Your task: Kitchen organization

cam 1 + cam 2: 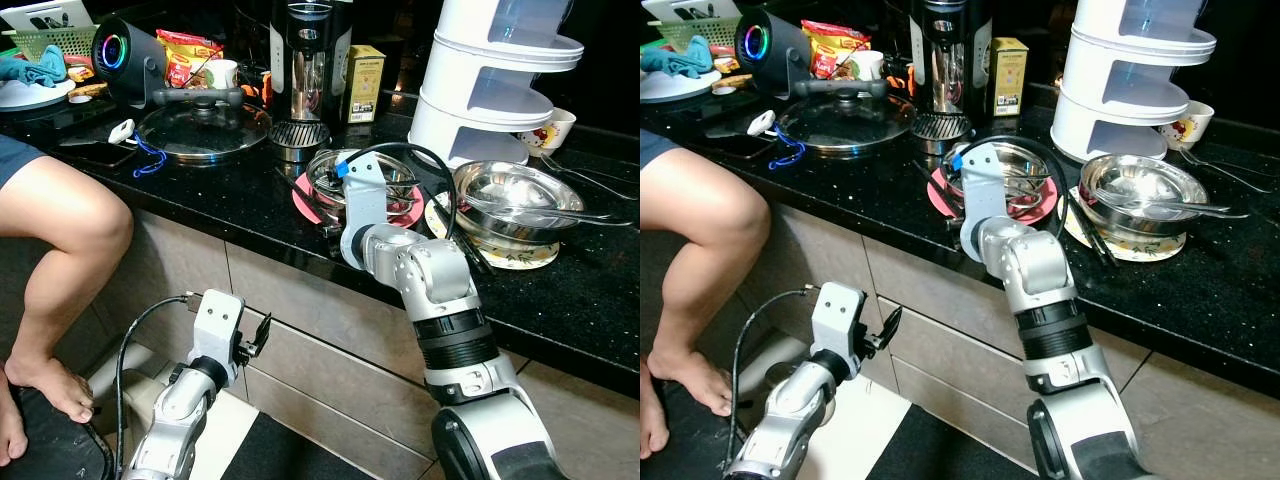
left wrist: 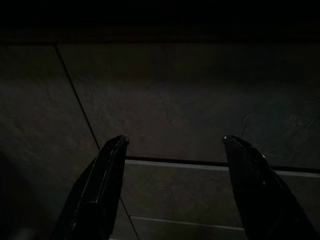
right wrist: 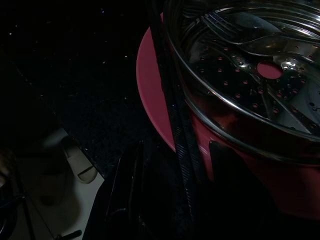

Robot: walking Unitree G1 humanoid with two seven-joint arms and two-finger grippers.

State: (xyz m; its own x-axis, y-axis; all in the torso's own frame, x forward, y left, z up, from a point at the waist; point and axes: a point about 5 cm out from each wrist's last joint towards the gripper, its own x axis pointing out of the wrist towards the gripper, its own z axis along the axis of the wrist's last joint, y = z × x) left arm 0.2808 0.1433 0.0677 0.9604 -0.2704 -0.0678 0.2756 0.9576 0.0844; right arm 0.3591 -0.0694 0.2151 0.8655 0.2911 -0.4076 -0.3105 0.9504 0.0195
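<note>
At the front edge of the black counter [image 1: 180, 190], the right gripper [image 3: 172, 165] has its fingers spread on either side of a pair of dark chopsticks [image 3: 176, 120]. They rest on the pink plate [image 3: 150, 85] beside the metal steamer [image 3: 250, 75], long axis running from the counter edge inward. The left gripper [image 2: 175, 145] hangs open by the cabinet front.

on the black stone counter [image 1: 240, 205], a perforated steel steamer basket [image 1: 1008, 175] sits on a round pink plate [image 1: 1025, 209], dark chopsticks [image 3: 179, 125] lying across the plate's edge. to its right, a steel bowl [image 1: 1137, 190] rests on a patterned plate [image 1: 1137, 247]. to its left lies a glass pot lid [image 1: 203, 130]; behind stands a white tiered container [image 1: 495, 85].
</note>
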